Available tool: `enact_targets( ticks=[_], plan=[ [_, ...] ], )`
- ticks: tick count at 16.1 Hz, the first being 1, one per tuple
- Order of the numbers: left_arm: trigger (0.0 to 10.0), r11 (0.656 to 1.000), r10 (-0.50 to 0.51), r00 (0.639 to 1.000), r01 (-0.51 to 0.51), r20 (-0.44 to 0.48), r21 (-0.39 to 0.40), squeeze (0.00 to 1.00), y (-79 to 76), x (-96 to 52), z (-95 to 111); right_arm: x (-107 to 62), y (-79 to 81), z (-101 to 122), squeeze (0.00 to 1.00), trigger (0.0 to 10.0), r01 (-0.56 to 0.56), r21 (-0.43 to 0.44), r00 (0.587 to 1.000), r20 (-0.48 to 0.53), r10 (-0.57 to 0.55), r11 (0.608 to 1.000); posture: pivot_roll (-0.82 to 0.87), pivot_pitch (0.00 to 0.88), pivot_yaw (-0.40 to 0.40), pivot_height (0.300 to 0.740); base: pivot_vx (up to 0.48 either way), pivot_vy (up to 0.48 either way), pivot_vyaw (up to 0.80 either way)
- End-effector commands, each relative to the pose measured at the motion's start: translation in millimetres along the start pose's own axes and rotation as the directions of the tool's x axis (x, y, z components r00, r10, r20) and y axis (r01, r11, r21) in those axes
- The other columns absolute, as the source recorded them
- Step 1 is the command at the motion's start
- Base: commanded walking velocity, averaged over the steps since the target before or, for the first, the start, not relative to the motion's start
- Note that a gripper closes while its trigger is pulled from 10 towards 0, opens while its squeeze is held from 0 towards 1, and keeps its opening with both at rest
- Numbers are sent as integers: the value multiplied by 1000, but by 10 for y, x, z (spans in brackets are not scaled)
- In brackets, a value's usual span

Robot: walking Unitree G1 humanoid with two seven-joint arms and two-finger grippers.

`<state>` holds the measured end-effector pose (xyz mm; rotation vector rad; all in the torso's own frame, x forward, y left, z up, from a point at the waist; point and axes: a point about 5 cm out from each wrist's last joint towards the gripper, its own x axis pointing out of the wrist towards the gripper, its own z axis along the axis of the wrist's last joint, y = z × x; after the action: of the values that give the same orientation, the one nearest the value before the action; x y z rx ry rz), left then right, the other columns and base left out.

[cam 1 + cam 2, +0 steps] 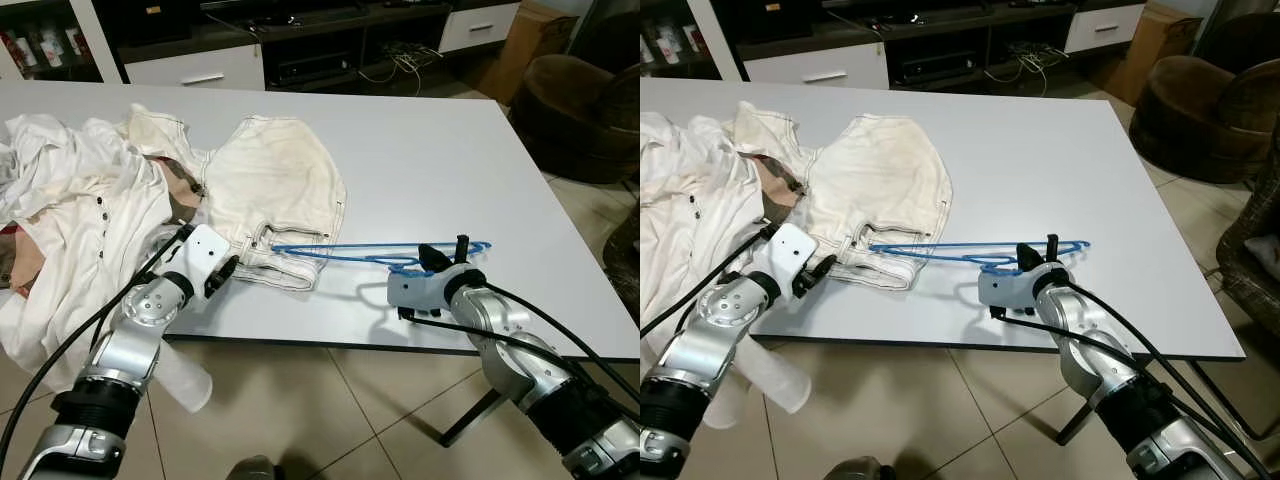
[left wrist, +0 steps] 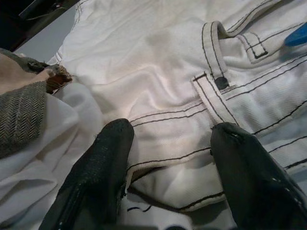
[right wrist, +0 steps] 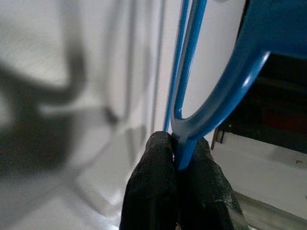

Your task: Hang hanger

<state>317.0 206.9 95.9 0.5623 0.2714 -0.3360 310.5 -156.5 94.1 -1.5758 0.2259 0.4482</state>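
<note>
Blue hanger (image 1: 345,252) pinched by right gripper (image 3: 178,158), far end over white shorts (image 1: 275,185), left gripper (image 2: 168,158) spread over waistband.

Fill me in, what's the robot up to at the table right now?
The right gripper is shut on a blue hanger, pinching it near the hook. The hanger's far end is over the waistband of white shorts lying on the white table. The left gripper is open, its fingers hovering over the shorts by the waistband. A pile of white clothes lies beside them.
</note>
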Motion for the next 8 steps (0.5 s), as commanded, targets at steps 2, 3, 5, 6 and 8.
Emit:
enact_targets(
  ticks=[2, 3, 5, 6, 8],
  plan=[
    [10000, 1000, 3, 1000, -3, -11, -6, 0, 0, 12, -30, 23, 153, -70, 0, 10000, -72, -54, 997, -30, 70, 996, 115, 0, 5, 740, 0, 0, 0],
    [10000, 1000, 7, 1000, -7, -18, -6, 0, 4, 6, -49, 26, 205, -80, 0, 10000, -100, -66, 995, -35, 97, 993, 115, 0, 5, 740, 0, 0, 0],
    [10000, 1000, 16, 1000, -16, -27, -5, 0, 21, -11, -74, 40, 265, -117, 0, 10000, -128, -89, 991, -52, 124, 988, 121, 0, 3, 740, 0, 0, 0],
    [10000, 1000, 27, 999, -28, -35, -1, 0, 48, -33, -101, 50, 302, -172, 0, 10000, -148, -104, 987, -75, 141, 983, 121, 0, 3, 740, 0, 0, 0],
    [10000, 998, 63, 997, -63, -53, 15, 0, 147, -83, -160, 54, 327, -244, 0, 10000, -160, -113, 984, -97, 150, 981, 122, 0, 2, 740, 0, 0, 0]
  ],
)
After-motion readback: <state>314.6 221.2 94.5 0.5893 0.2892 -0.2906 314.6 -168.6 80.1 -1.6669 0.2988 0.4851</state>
